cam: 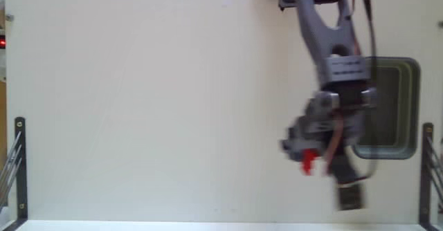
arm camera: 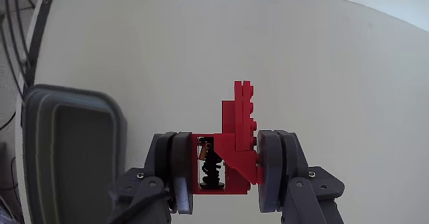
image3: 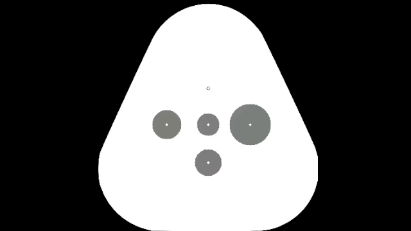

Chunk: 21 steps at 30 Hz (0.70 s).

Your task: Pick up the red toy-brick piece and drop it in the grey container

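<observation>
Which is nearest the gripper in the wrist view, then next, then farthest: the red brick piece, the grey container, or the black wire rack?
1. The red toy-brick piece, clamped in the gripper.
2. The grey container, at left.
3. The black wire rack, top left corner.

My arm reaches from 12 o'clock toward 6 in fixed view; my tool (arm camera: 226, 167) clamped on red toy-brick piece (arm camera: 236, 143).

In the fixed view the arm (cam: 332, 65) is blurry and covers part of the tray (cam: 408, 106). The tray (arm camera: 40, 150) is cut off in the wrist view, perhaps by half.
</observation>
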Each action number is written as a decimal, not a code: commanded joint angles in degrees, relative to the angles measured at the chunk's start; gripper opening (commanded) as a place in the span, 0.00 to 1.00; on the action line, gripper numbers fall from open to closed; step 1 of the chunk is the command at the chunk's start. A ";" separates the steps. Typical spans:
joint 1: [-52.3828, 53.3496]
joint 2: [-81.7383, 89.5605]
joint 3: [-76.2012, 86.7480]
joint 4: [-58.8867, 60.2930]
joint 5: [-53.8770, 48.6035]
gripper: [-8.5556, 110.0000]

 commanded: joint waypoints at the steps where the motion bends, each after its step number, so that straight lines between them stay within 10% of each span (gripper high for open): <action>1: -4.89 2.66 0.06 0.12 0.18 0.49; 21: -24.10 3.12 0.76 -0.10 0.18 0.49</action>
